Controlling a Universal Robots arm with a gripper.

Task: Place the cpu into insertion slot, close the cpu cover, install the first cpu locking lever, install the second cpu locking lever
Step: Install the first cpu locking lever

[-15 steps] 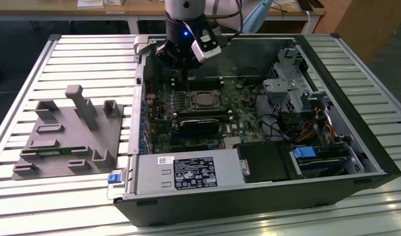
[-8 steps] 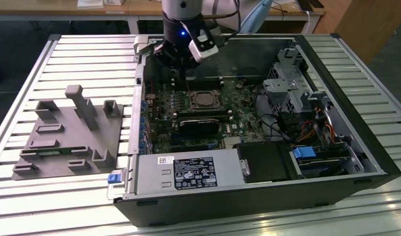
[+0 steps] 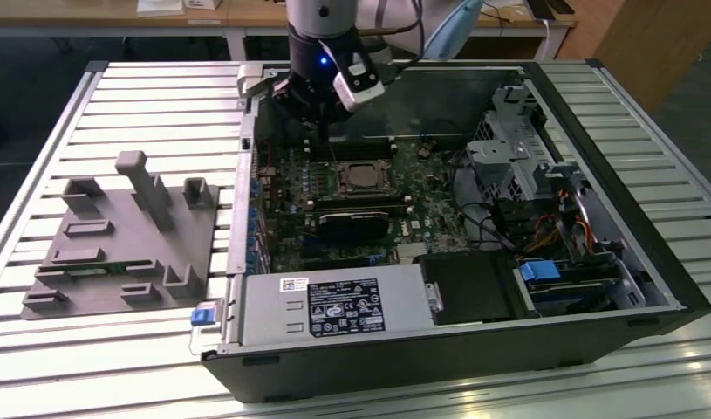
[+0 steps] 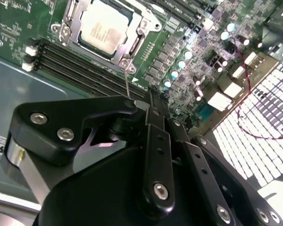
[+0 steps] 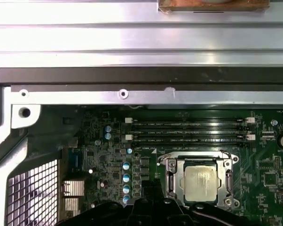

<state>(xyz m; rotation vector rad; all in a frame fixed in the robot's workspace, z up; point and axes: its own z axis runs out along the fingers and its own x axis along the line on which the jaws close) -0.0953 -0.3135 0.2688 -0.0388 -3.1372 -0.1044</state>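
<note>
Exterior view — gripper (image 3: 319,122), first wrist view — cpu (image 5: 200,184)

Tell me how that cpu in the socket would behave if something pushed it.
The cpu likely won't slide: it sits flat, framed by the cpu cover. Its smooth metal face looks stiff, probably slippery. Thin and small, so probably light.

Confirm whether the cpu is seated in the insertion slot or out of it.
In. Both wrist views show the cpu lying flat inside the insertion slot, silvery rim around it.
</note>
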